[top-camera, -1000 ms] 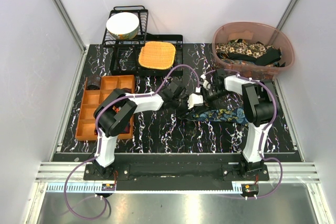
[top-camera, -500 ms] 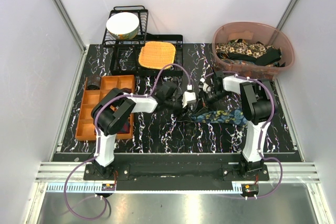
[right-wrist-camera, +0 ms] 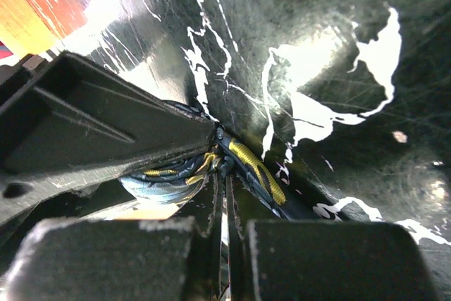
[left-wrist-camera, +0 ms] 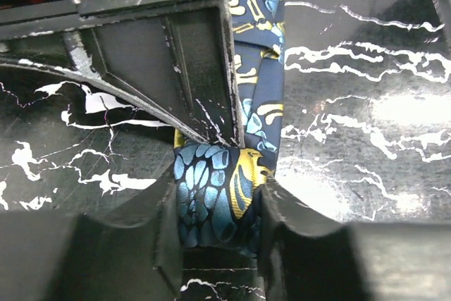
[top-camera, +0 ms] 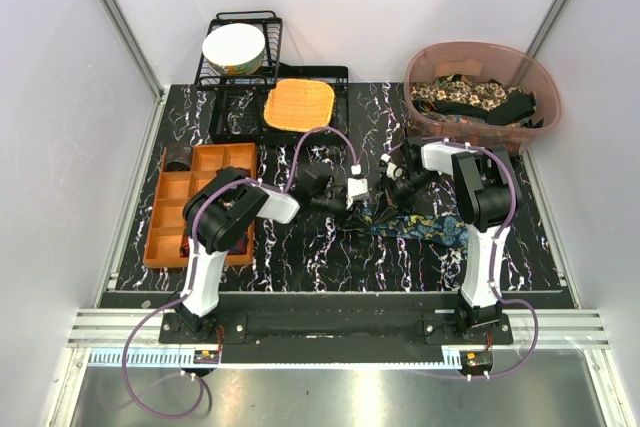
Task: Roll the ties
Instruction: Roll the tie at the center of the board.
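Clamping my left end effector (left-wrist-camera: 218, 206) on the folded tie (left-wrist-camera: 257, 89), I brace it with the closed right end effector (right-wrist-camera: 224, 181) for rolling.

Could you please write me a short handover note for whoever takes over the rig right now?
Left gripper: shut on the folded end of the blue patterned tie.
Right gripper: shut, tips at the same tie; whether it pinches fabric is unclear.
The tie's remaining length lies unrolled on the table.
Other ties sit in the pink bin.
Done: first fold only.
Left: roll this tie fully, then the binned ones.
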`<action>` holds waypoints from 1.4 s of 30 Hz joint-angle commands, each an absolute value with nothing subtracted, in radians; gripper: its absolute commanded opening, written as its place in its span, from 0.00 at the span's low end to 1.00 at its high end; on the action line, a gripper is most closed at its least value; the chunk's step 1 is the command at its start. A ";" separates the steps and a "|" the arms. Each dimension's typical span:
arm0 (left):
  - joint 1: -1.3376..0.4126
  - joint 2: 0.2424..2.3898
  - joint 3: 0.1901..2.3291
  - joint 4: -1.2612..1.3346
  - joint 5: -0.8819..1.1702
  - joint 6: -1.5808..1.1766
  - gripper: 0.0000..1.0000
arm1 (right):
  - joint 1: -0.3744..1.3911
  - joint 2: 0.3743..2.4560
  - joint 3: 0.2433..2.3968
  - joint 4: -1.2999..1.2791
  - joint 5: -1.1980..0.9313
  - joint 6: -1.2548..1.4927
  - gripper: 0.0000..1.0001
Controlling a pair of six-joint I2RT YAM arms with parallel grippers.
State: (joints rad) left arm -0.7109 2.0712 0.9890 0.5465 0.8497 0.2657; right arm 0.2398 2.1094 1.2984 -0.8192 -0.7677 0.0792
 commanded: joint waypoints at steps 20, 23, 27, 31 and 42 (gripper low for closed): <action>-0.793 2.083 1.226 -0.305 0.430 0.597 0.18 | 0.205 1.977 1.255 -0.739 -0.999 0.090 0.49; -0.798 2.089 1.239 -0.318 0.428 0.591 0.21 | 0.235 1.990 1.261 -0.736 -0.945 0.078 0.45; -0.793 2.092 1.241 -0.321 0.446 0.578 0.30 | 0.238 2.035 1.262 -0.758 -0.839 0.038 0.10; -0.769 2.097 1.235 -0.293 0.523 0.548 0.42 | 0.232 2.051 1.249 -0.773 -0.744 0.029 0.00; -0.715 2.057 1.147 0.057 0.831 0.433 0.61 | 0.221 2.117 1.258 -0.799 -0.598 0.043 0.00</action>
